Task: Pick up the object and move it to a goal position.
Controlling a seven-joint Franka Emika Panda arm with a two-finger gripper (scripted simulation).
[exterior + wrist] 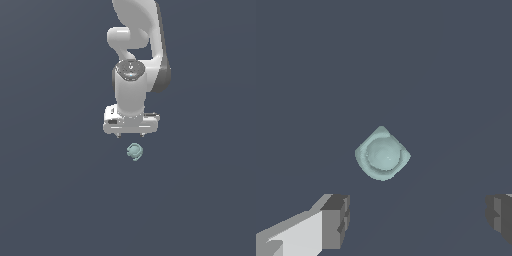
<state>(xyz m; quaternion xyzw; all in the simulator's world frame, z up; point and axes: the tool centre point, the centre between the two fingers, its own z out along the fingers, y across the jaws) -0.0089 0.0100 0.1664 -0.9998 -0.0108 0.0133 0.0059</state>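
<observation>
object (134,151) on bare floor, pincer (130,135) spread, apart

One robot arm (134,75) is in the scene, white with dark grey joints. It carries one gripper (130,135), and that gripper has two fingers (335,220), both with grey pads, seen wide apart in the wrist view. One object (134,151) is present: a single small pale teal-green roundish piece, at about 6 o'clock from the gripper in the exterior view. In the wrist view the same single object (383,154) shows alone. One plain dark blue-grey surface (55,190) fills the background of both views.
</observation>
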